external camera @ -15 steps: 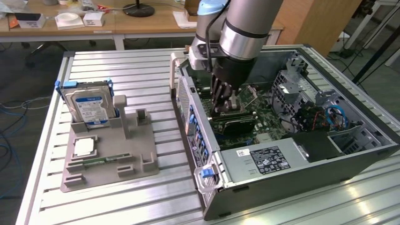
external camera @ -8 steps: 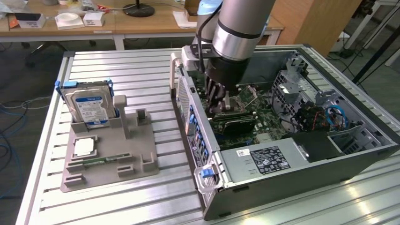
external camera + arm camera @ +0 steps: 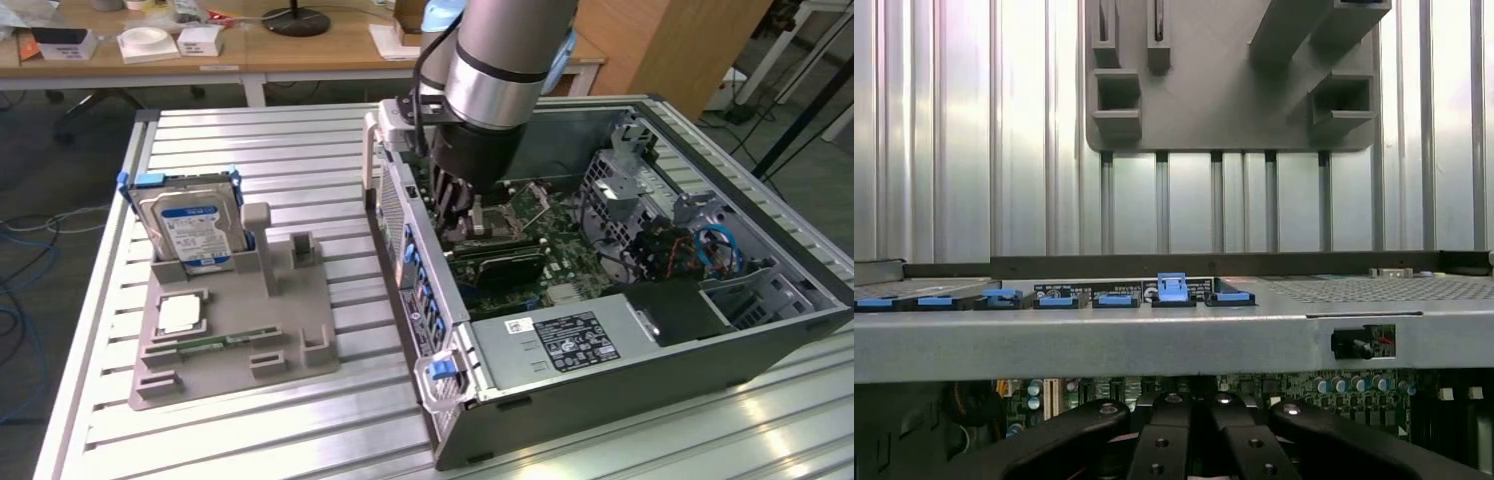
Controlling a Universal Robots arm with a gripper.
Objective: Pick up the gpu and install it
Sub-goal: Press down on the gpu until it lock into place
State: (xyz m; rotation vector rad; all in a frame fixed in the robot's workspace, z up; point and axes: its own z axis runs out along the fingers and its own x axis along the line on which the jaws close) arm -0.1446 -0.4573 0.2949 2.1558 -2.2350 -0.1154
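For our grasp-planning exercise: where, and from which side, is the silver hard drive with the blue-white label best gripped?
Probably by its free upper part, coming down from above, fingers across the two broad faces. The silver hard drive stands on edge with its lower end sunk in the grey plastic holder, leaving the top exposed, and its thin body suits a pinch.

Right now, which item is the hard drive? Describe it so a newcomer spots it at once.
Find the grey parts holder on the slatted metal table, to the exterior view's left of the open computer case. The hard drive stands on edge at the holder's far end. It is the thick silver block with a blue-white label, unlike the flat square chip and narrow green memory stick lying nearer.
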